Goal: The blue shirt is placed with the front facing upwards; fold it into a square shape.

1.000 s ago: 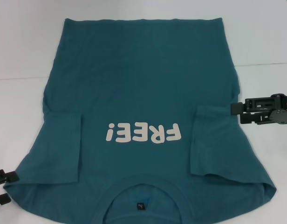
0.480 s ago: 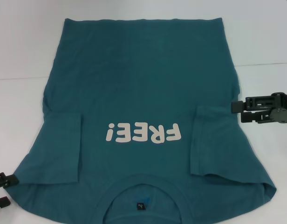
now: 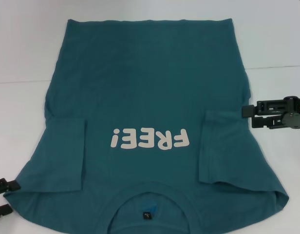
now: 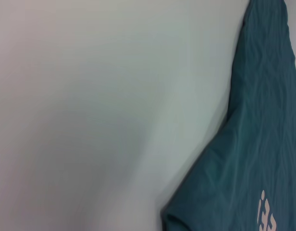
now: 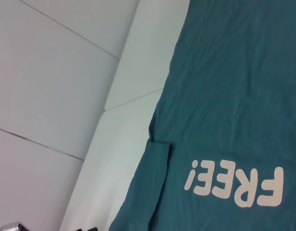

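Left gripper (image 3: 5, 197) low at the near left corner of the white table (image 3: 23, 53), only two black fingertips in the head view, one above the other with a gap between them. The shirt's near left corner lies between the tips; open, holding nothing. The upper tip touches or nearly touches the shirt's near left edge; cannot tell which.

Blue shirt (image 3: 145, 87) lies flat just beside that gripper, spreading away from it toward the middle of the table. Front up, white "FREE!" print (image 3: 150, 139) reads upside down from the head camera. Collar (image 3: 149, 207) with a small dark label nearest the robot, hem at the far end. Both short sleeves folded inward onto the body, left sleeve (image 3: 67, 153) closest to the left gripper, right sleeve (image 3: 220, 146) across the print from it.

Right gripper (image 3: 247, 117) level with the shirt's right edge, beside the folded right sleeve. Two black fingertips stand wide apart at the fabric edge; cloth not visibly pinched.
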Controlling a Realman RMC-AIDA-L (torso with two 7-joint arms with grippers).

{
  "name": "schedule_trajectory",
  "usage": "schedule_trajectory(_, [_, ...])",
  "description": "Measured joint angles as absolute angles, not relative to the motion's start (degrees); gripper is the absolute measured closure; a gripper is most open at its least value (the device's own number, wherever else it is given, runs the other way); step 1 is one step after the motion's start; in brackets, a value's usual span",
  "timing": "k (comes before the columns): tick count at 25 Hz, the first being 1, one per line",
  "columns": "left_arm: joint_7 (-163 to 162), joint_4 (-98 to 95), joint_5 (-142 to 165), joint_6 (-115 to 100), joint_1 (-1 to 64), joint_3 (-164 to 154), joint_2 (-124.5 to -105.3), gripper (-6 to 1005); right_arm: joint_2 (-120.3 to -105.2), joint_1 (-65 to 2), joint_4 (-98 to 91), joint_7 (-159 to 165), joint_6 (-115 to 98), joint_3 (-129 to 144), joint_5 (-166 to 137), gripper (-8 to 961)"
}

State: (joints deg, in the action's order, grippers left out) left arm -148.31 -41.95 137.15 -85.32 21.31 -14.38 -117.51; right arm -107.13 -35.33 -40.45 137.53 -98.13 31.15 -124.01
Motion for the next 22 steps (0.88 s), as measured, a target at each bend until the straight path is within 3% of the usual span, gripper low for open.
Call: schedule_trajectory(22, [-148.01,-39.15,136.08,-85.18,22.22,-14.61,-117.60,269,-106.78,-34.98,-40.16,138.18,-97.99,31.02,-123.66,119])
